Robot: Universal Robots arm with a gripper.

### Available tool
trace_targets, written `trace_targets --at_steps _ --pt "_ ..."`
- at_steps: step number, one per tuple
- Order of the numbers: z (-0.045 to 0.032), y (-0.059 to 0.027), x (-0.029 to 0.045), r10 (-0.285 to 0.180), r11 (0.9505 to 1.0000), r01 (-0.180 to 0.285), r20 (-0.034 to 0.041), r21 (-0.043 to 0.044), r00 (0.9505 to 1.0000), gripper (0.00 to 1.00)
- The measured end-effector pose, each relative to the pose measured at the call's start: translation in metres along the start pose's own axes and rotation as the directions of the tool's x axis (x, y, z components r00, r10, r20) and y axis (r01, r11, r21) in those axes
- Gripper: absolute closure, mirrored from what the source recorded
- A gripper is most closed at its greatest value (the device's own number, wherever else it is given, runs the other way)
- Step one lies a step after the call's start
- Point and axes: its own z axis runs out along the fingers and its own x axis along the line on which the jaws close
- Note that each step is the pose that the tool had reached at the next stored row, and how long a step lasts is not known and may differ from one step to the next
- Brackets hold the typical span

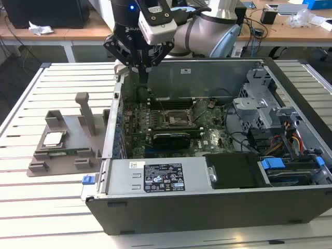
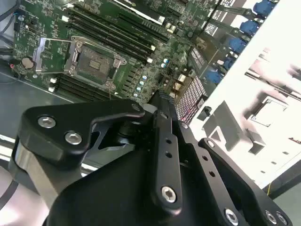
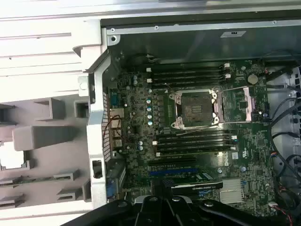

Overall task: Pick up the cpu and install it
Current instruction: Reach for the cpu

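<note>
One cpu (image 1: 53, 138) on grey holder (image 1: 52, 119), well apart from empty, pressed-together end effector (image 1: 143, 79)

Open computer case (image 1: 207, 207) on white slatted table (image 1: 46, 207), its far corner right under the gripper (image 1: 142, 78). Green motherboard (image 1: 135, 129) on the case floor, below the gripper. Black socket (image 3: 195, 109) with metal frame: lower than the gripper, off toward the exterior view's right, well apart. Black memory slots (image 3: 188, 75) on two sides of the socket. Expansion card (image 1: 171, 137) just past the socket, farther from the gripper. Labelled power supply (image 1: 155, 176) along the near wall. Blue drive caddies (image 1: 272, 163) farthest off. Grey holder (image 1: 67, 140) outside the case, toward the exterior view's left of the gripper.
</note>
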Motion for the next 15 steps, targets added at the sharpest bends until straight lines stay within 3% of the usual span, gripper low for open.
trace_targets --at_steps 4,7,13,15 --pt "-0.0004 -0.0012 0.0161 0.000 1.0000 0.000 0.0000 0.0006 1.0000 0.89" --pt "-0.0009 -0.0026 0.0353 0.000 1.0000 0.000 0.0000 0.0008 1.0000 0.89" --pt "-0.0014 -0.0040 0.0542 0.000 1.0000 0.000 0.0001 0.0009 1.0000 0.89" --pt "-0.0016 -0.0049 0.0652 0.000 1.0000 0.000 0.0001 0.0009 1.0000 0.89"
